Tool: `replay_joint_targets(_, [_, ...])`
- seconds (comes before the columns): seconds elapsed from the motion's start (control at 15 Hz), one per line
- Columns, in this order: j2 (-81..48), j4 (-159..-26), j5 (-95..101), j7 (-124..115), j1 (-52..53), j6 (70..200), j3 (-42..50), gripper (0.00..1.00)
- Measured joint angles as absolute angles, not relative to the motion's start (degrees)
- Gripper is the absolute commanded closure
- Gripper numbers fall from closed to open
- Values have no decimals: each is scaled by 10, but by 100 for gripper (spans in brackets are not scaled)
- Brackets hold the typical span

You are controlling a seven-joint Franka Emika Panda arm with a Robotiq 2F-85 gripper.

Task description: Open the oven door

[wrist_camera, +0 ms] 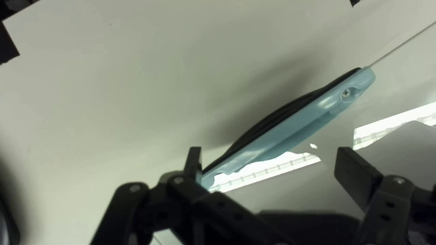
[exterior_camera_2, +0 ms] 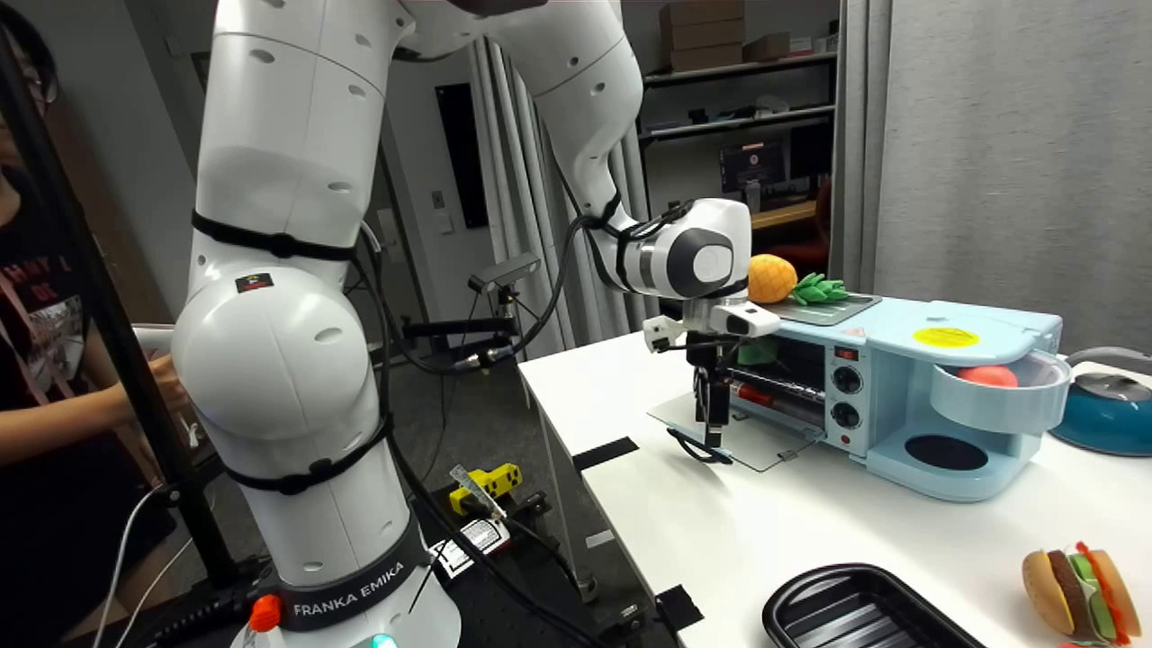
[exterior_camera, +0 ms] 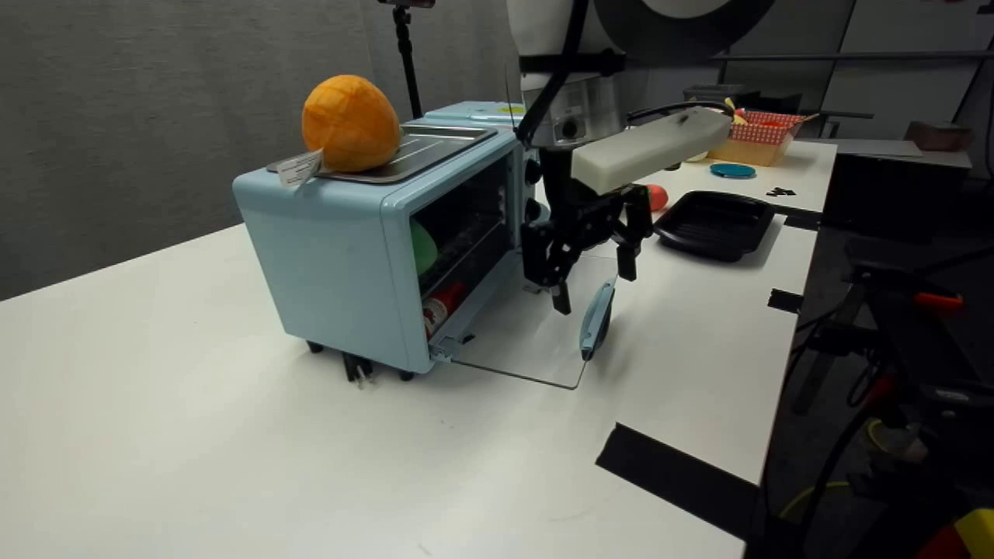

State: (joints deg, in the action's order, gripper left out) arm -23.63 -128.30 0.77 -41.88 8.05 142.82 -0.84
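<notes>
The light blue toaster oven [exterior_camera: 326, 264] stands on the white table with its front open; it also shows in an exterior view [exterior_camera_2: 858, 427]. The oven door [exterior_camera: 528, 349] is folded down, its clear window reaching out low above the table. It also shows in an exterior view [exterior_camera_2: 765, 450] and the wrist view [wrist_camera: 289, 190]. Its pale blue handle strip with a black grip [wrist_camera: 289, 124] is at the outer edge. My gripper [wrist_camera: 272, 163] is open and empty above the door, fingers wide apart, one finger overlapping the strip's end in the wrist view. Whether it touches is unclear.
A green item [exterior_camera: 423, 247] and a red bottle [exterior_camera: 443, 307] are inside the oven. A plush pineapple [exterior_camera: 349, 124] sits on a metal tray [exterior_camera: 439, 144] on top. A black pan [exterior_camera: 714, 225] and a toy burger [exterior_camera_2: 1080, 594] are on the table.
</notes>
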Motion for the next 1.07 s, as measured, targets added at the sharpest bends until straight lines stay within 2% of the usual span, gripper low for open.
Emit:
replay_joint_targets(0.6, [-257, -1257, 28, -357, 88, 1433, 0, 0])
replay_joint_targets(1.07, [-268, -1270, 46, -377, 127, 1509, 34, 0])
